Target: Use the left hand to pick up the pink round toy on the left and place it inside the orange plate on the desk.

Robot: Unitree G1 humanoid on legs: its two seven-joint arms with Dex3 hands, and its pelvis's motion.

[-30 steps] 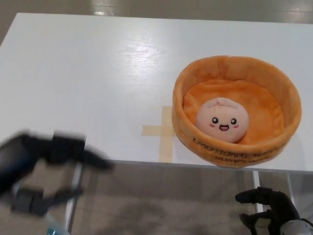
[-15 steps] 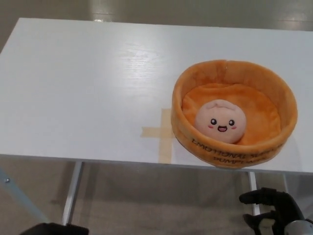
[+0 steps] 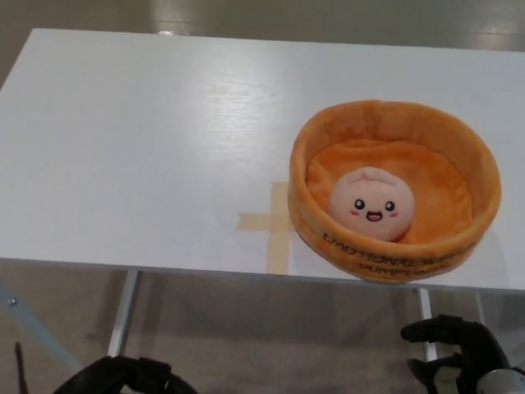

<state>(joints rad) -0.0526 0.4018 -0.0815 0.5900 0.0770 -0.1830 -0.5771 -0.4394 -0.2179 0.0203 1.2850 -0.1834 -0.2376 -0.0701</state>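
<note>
The pink round toy, with a smiling face, lies inside the orange plush plate on the right half of the white desk. My left hand is low at the bottom left, below the desk's front edge and far from the toy; only its dark top shows. My right hand hangs below the desk at the bottom right, open and holding nothing.
A tan tape cross marks the desk just left of the plate. Metal desk legs show under the front edge, above a grey floor. The plate's near wall carries dark lettering.
My left hand has dropped from beside the desk's front edge to the bottom of the picture, empty. The toy, the plate and my right hand have stayed put; the view shifted slightly.
</note>
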